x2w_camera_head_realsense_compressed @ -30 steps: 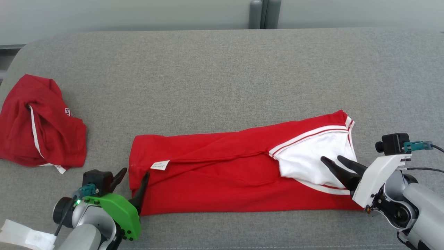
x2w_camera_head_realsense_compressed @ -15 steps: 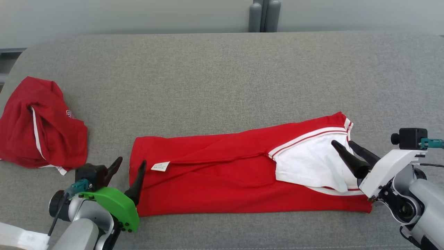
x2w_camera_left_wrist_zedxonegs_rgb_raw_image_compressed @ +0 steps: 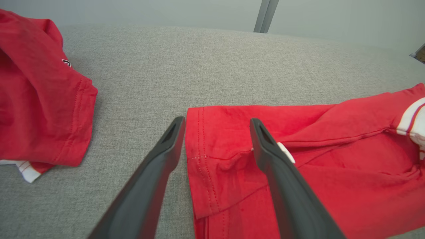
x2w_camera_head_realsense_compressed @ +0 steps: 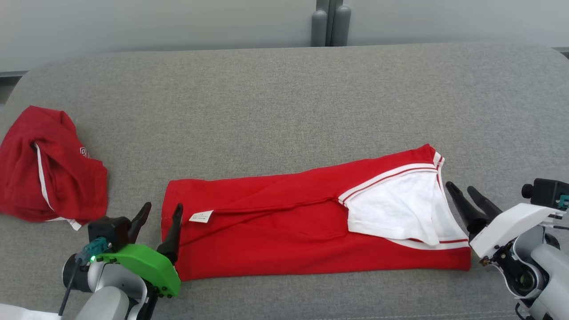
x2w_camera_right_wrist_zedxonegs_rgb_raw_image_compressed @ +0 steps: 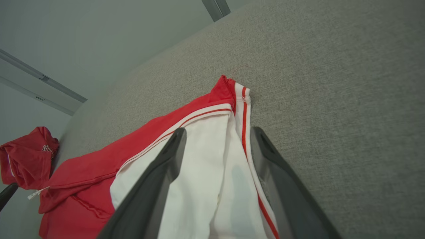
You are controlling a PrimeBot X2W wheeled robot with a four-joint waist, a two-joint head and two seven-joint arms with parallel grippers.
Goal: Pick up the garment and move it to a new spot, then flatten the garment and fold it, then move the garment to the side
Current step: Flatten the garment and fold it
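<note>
Red jersey [x2w_camera_head_realsense_compressed: 284, 235] lies folded lengthwise by the front edge of the cushion [x2w_camera_head_realsense_compressed: 284, 111]; left tool [x2w_camera_head_realsense_compressed: 162, 206] and right tool [x2w_camera_head_realsense_compressed: 459, 186] gape empty. Cross-fold and moving aside seem left.

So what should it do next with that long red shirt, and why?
Probably lower the left gripper and pinch the shirt at its hem: it lies flat in a long strip, both grippers are open, the right gripper beside the collar end, so a crosswise fold seems due.

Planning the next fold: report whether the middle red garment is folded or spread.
Folded: the garment lies as a long narrow band, its edges doubled over.
</note>
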